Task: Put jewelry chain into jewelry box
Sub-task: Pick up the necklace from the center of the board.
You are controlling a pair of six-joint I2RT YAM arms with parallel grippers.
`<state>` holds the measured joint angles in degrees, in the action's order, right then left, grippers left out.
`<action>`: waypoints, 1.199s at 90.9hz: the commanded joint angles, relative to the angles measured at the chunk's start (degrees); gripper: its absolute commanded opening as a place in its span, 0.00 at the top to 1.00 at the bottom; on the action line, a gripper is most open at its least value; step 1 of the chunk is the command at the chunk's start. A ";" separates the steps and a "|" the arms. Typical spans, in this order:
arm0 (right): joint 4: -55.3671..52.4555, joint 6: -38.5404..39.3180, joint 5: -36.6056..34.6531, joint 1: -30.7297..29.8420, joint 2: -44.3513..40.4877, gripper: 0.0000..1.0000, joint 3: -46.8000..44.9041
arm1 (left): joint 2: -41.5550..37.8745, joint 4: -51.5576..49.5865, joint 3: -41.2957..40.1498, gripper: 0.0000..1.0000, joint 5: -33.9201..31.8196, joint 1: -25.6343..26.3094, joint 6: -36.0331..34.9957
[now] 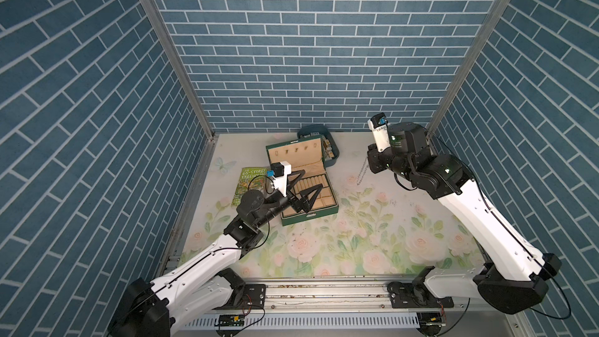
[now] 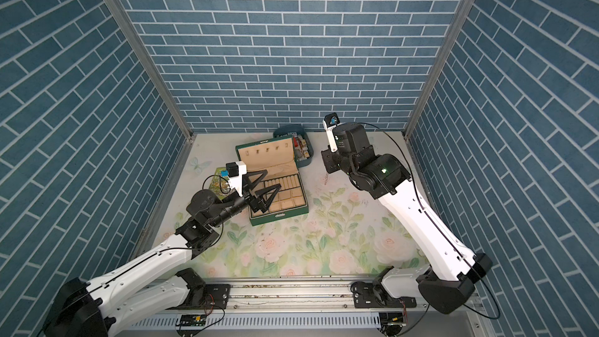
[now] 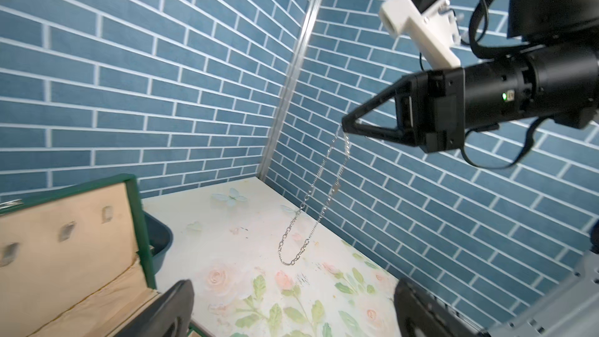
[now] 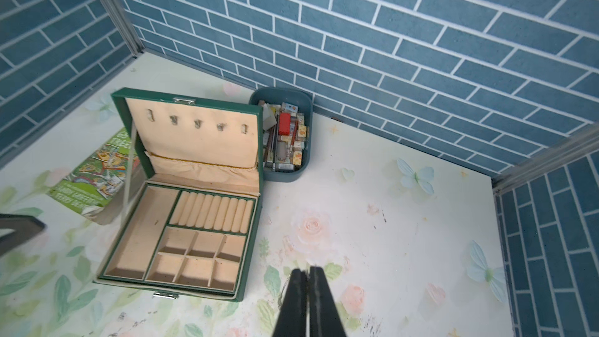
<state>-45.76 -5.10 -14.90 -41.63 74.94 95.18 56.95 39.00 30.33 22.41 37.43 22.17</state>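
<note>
Right of centre in a top view, the right arm rose from the lower right corner, elbow bent, its wrist turned toward the frame's left. The right gripper point(image 3: 345, 124) had its fingers pinched together on the top of the jewelry chain point(image 3: 304, 248), which hung doubled in a narrow loop. In the left wrist view the chain's long axis ran from upper right down to lower left; in a top view it point(image 1: 360, 174) ran nearly vertical, right of the jewelry box point(image 1: 308, 218) and well apart from it, above the floral table point(image 4: 389, 238). Whether its lowest links touched the table I could not tell. From the lower left, the left arm stretched toward centre, and the left gripper point(image 1: 312, 179) hovered over the open box's tray, fingers spread wide, holding nothing.
</note>
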 commanded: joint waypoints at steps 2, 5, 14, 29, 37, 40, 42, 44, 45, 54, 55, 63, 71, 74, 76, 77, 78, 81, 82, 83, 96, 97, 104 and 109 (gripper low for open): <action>3.67 2.88 5.30 -0.25 -2.92 1.00 -0.60 | 2.16 4.52 0.64 0.00 7.51 0.70 -2.01; 4.07 3.22 6.20 -0.29 -3.59 1.00 -0.95 | 2.80 4.97 0.38 0.00 7.32 0.69 -2.37; 5.21 4.16 8.91 -0.25 -5.37 1.00 -2.04 | 4.06 9.62 -1.99 0.00 4.80 1.08 -3.48; 6.29 4.84 13.20 -0.25 -7.09 1.00 -2.73 | 7.86 17.46 -4.52 0.00 -0.33 4.10 -7.92; 6.23 5.01 13.94 -0.29 -7.38 1.00 -2.91 | 10.79 18.60 -3.78 0.00 -1.93 6.40 -10.87; 6.35 5.09 14.22 -0.36 -7.50 1.00 -3.08 | 11.93 19.38 -3.59 0.00 -2.58 7.30 -11.84; 6.42 5.03 14.40 -0.29 -7.58 1.00 -3.16 | 12.72 20.07 -3.49 0.00 -2.91 7.83 -12.47; 6.46 5.09 14.59 -0.30 -7.69 1.00 -3.29 | 13.31 20.72 -3.34 0.00 -3.26 8.32 -13.02; 6.51 5.09 14.75 -0.30 -7.70 1.00 -3.31 | 13.82 21.14 -3.25 0.00 -3.47 8.56 -13.34; 6.67 5.06 15.67 -0.37 -7.73 1.00 -3.57 | 17.23 23.14 -2.03 0.00 -5.43 10.51 -15.64; 6.70 5.04 15.77 -0.38 -7.76 1.00 -3.62 | 17.63 23.44 -1.94 0.00 -5.75 10.75 -15.92; 6.77 4.95 16.48 -0.38 -7.85 1.00 -3.67 | 20.48 25.70 -1.27 0.00 -8.32 12.26 -18.05; 6.90 4.85 17.36 -0.45 -7.92 1.00 -3.72 | 22.97 27.55 -1.26 0.00 -10.15 13.39 -19.43; 6.90 4.84 17.76 -0.47 -7.91 1.00 -3.74 | 23.76 28.22 -0.25 0.00 -10.49 13.71 -19.67; 6.95 4.84 18.05 -0.43 -7.95 1.00 -3.72 | 24.23 28.63 0.11 0.00 -10.67 13.85 -19.90; 6.93 4.84 18.19 -0.41 -7.96 1.00 -3.79 | 24.42 28.91 0.23 0.00 -10.70 13.92 -20.03; 6.92 4.84 18.34 -0.44 -7.96 1.00 -3.82 | 24.60 29.19 0.33 0.01 -10.75 14.00 -20.09; 6.91 4.84 18.68 -0.47 -8.03 1.00 -3.97 | 25.37 29.58 0.59 0.00 -10.88 14.19 -20.42; 6.95 4.84 18.76 -0.51 -8.08 1.00 -4.00 | 25.56 29.70 0.69 0.00 -10.89 14.26 -20.46; 6.98 4.88 18.81 -0.54 -8.11 1.00 -4.02 | 25.79 29.76 0.78 0.00 -10.85 14.30 -20.53; 7.03 5.02 18.85 -0.81 -8.57 1.00 -4.40 | 27.91 30.03 2.55 0.00 -9.99 14.72 -21.32; 7.06 5.02 18.85 -0.82 -8.62 1.00 -4.44 | 28.20 30.01 2.72 0.00 -9.92 14.79 -21.40; 7.12 5.02 18.85 -0.86 -8.75 1.00 -4.69 | 29.51 29.52 4.14 0.00 -9.31 15.31 -22.22; 7.19 5.02 20.36 -0.85 -8.78 1.00 -4.78 | 30.54 28.95 5.37 0.00 -9.22 15.81 -23.05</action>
<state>-40.14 -1.17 3.29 -42.06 67.48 90.89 85.78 66.72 32.99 12.71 52.10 1.56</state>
